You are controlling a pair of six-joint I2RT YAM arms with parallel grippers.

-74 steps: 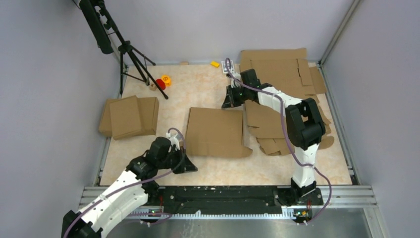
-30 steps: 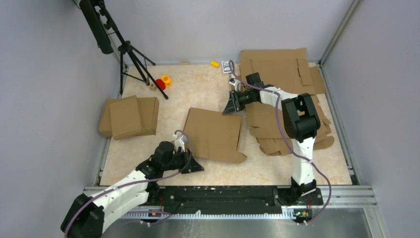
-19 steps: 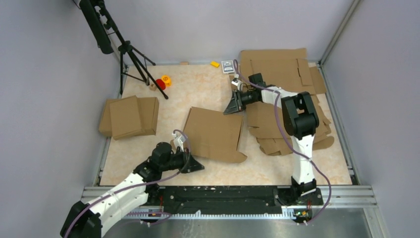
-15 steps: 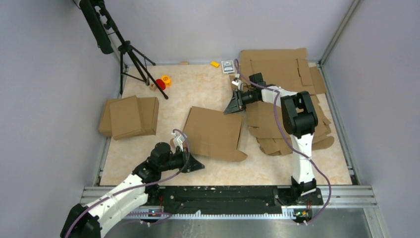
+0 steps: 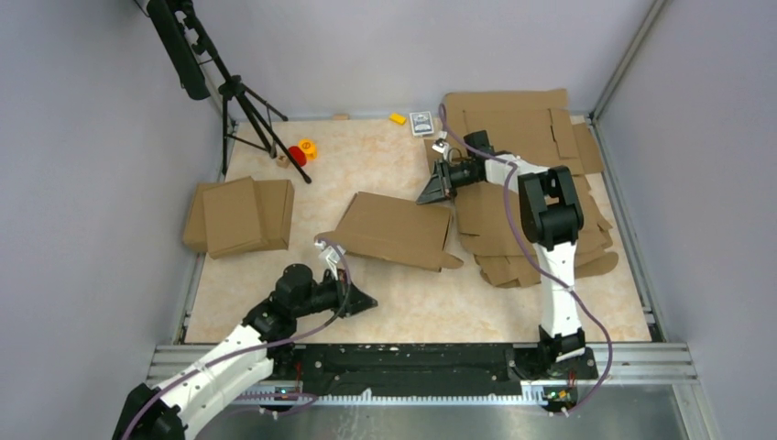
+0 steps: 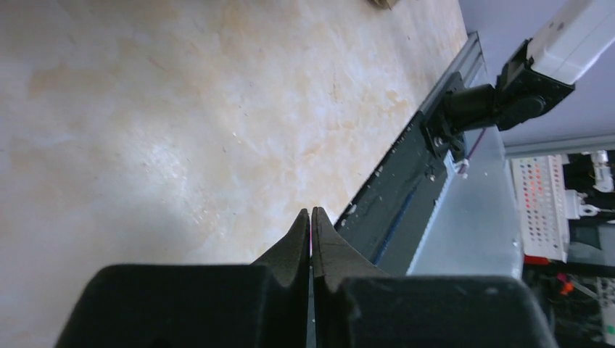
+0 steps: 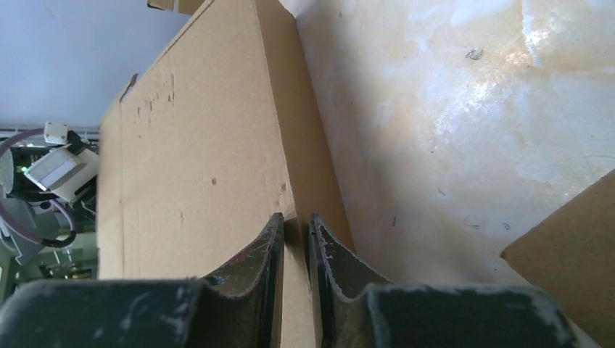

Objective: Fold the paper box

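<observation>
right wrist: right tool point(image 7: 295, 217) pinched almost closed on the far edge of the paper box point(image 7: 196, 159).
cardboard edge runs between the two fingers, one on each face. top view: paper box sits in the middle of the counter point(image 5: 366, 165), far edge lower at the right tool, near edge raised, toward the arms. left tool point(image 6: 310, 212) fully closed, tips touching, nothing in it, low over the counter near the box's near-left corner, apart from it. stack of flat cardboard sheets point(image 5: 513, 128) lies under and behind the right arm; smaller cardboard pieces point(image 5: 238, 215) at the counter's left edge.
</observation>
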